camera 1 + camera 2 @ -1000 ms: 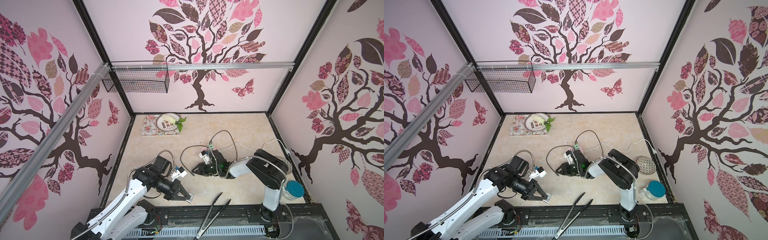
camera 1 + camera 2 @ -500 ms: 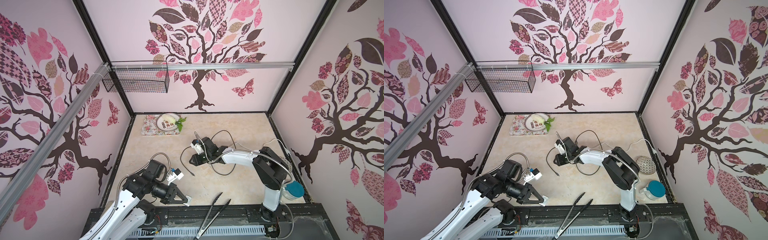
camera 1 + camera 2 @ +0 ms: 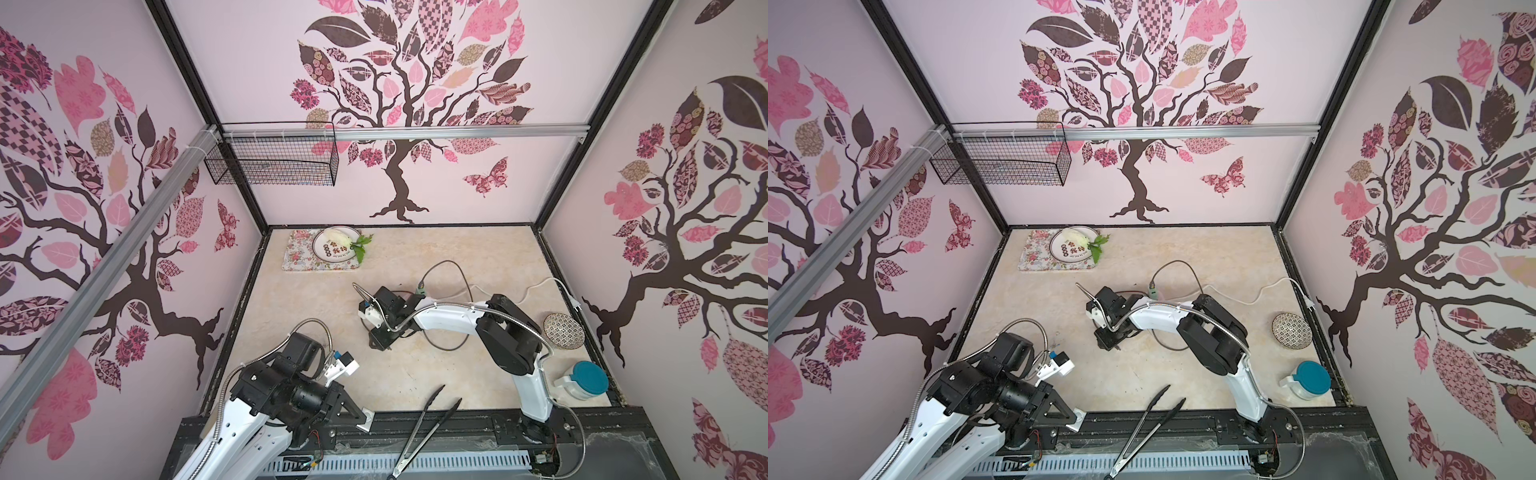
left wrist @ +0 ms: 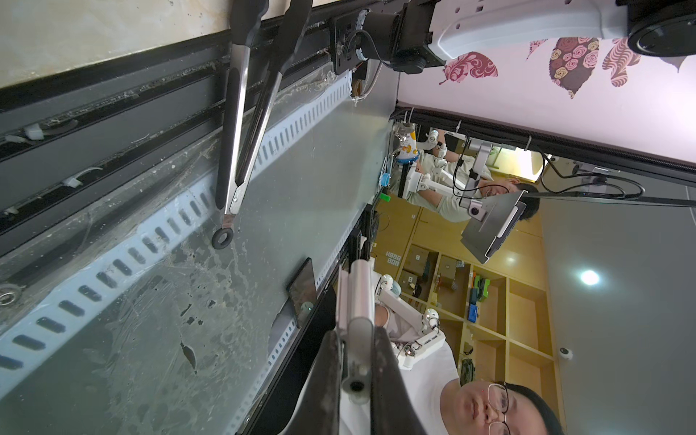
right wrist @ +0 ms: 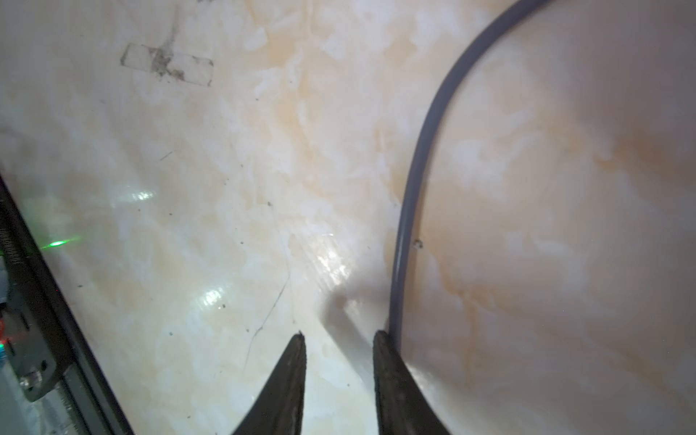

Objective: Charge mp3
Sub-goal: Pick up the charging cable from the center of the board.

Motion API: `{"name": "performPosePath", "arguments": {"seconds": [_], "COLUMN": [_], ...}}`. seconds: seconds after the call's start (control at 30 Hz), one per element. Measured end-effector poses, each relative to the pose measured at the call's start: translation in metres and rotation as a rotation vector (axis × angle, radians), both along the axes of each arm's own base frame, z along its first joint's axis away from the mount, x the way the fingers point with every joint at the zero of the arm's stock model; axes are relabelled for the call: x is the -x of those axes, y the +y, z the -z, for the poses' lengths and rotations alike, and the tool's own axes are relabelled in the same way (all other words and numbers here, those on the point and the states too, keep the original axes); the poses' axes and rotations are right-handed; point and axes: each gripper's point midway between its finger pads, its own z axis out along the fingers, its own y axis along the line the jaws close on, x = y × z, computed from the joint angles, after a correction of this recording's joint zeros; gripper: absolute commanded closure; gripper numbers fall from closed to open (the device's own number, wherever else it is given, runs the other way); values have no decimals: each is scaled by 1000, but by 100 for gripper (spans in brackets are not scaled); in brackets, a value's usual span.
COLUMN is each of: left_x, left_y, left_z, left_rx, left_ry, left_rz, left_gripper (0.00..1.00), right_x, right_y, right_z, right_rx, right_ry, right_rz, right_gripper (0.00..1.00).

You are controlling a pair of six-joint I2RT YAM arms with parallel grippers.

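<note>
Two arms show in both top views. Left gripper (image 3: 360,417) clenched on the mp3 (image 3: 367,416), a silver square pinched at its fingertips. Right gripper (image 3: 379,343) points down at the table, grey cable (image 3: 446,348) looping just behind it.

Left wrist: mp3 (image 4: 357,301) edge-on between the fingers, tongs (image 4: 237,113) well ahead.

Right wrist: jaws part-way apart, cable (image 5: 418,162) just outside one fingertip. Pale blur between the tips; cannot tell if anything is gripped.

Steel tongs (image 3: 405,457) with black grips lie over the table's front edge. In the far left corner a floral mat (image 3: 297,257) carries a plate (image 3: 322,245) with green leaves (image 3: 362,246). A patterned bowl (image 3: 564,330) and a teal-lidded jar (image 3: 588,376) sit along the right wall. A wire basket (image 3: 274,162) hangs above.
</note>
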Motion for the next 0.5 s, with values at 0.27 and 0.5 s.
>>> {"name": "performPosePath", "arguments": {"seconds": [0.27,0.5], "left_x": [5,7], "left_y": [4,5], "left_z": [9,9], "left_rx": [-21,-16], "left_ry": [20,-7], "left_rz": [-1,-4], "left_gripper": [100,100], "right_x": [0,-14], "right_y": [-12,-24], "right_z": [1,-5], "right_rx": [68,149], "right_ry": [-16,-89], "right_rz": [-1,21], "right_gripper": [67,67]}}
